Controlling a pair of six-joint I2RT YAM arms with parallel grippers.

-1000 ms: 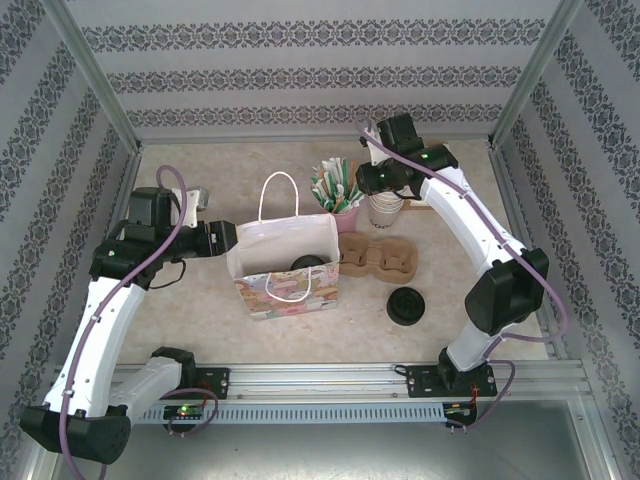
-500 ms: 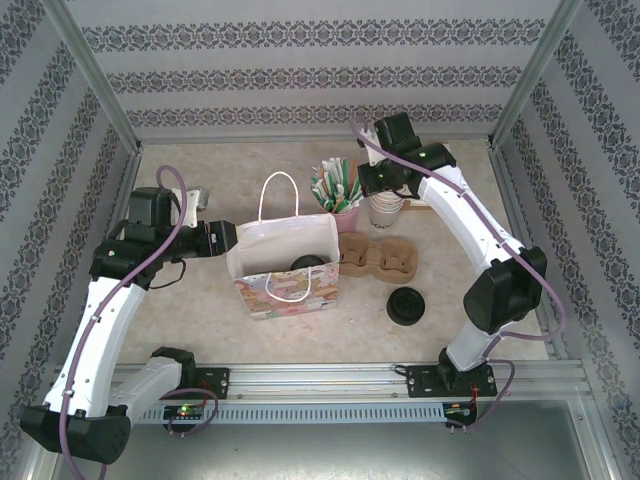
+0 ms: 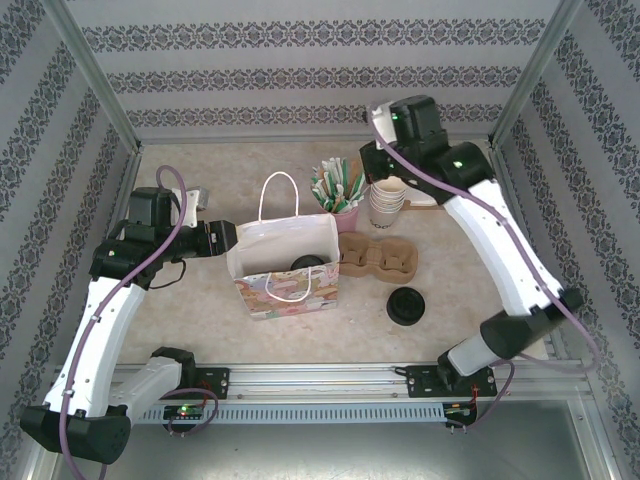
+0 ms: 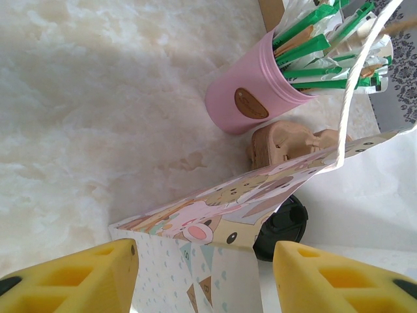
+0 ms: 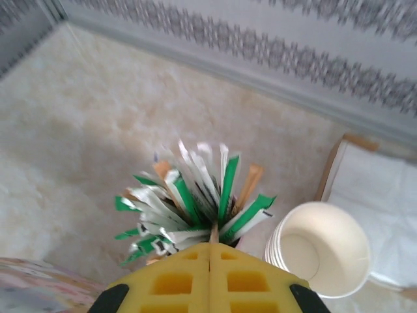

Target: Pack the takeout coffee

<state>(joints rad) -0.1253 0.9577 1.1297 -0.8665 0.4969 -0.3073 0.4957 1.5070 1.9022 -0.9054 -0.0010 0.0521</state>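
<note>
The takeout coffee [image 3: 307, 263], a small cup with a black lid [image 4: 281, 225], stands inside the open patterned paper bag [image 3: 285, 285]. My left gripper [image 3: 226, 241] is at the bag's left end. Its yellow fingers [image 4: 78, 277] are part open by the narrow side wall [image 4: 195, 267]. My right gripper [image 3: 373, 166] hangs above the pink cup of sachets and sticks [image 3: 340, 198]. Its jaws [image 5: 210, 244] are shut, and a thin brown stick [image 5: 212, 232] comes out from between the tips.
A brown cardboard carrier [image 3: 382, 262] lies right of the bag. A loose black lid [image 3: 407, 305] lies nearer the front. A stack of cream paper cups [image 3: 388, 200] stands beside the pink cup [image 5: 322, 257]. Patterned walls close in the back and sides.
My right gripper closed over the pink cup, then rose and pulled back toward the far wall. The left arm and the bag have not moved.
</note>
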